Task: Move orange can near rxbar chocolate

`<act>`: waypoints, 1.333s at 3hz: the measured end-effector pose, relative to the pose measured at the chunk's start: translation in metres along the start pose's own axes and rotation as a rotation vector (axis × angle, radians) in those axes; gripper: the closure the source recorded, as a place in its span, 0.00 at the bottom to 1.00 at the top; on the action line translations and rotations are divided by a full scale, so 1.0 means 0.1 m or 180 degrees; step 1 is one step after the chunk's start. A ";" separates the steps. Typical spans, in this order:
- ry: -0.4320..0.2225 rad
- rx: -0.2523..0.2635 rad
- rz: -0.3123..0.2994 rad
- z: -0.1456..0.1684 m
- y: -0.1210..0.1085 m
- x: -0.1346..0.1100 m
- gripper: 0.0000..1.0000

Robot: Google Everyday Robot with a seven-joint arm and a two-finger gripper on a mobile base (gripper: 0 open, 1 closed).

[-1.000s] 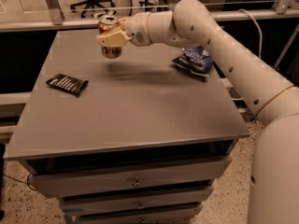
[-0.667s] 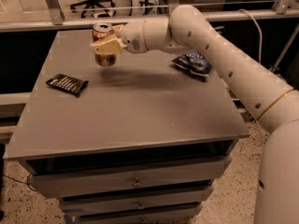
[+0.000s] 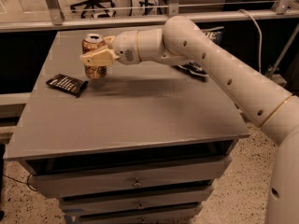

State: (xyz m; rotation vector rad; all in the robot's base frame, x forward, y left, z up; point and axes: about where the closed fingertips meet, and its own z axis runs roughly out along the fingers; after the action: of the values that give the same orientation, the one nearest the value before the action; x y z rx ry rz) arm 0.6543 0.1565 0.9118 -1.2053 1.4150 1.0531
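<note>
Leftward and lower than a second ago, the small orange-gold drink can (image 3: 95, 71) with its silver top now hangs close to the flat dark brown wrapped bar with white lettering (image 3: 67, 84). The can is just right of the bar, not touching it. We see the can upright, seemingly a little above the grey counter (image 3: 140, 120). The gripper (image 3: 96, 52) has its cream fingers (image 3: 99, 57) clamped around the can. Our white arm (image 3: 219, 69) reaches in from the right, stretched nearly level across the counter, partly hiding a crinkled blue chip bag (image 3: 196, 70).
</note>
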 end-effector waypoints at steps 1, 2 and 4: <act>-0.0034 -0.0098 0.0110 0.10 0.16 0.08 1.00; 0.0002 -0.0065 0.0107 0.13 0.14 0.14 1.00; 0.0126 0.0071 0.0113 0.09 -0.11 0.32 0.83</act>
State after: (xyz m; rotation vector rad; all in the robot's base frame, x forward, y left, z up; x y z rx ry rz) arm 0.6648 0.1585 0.8788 -1.1946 1.4798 1.0402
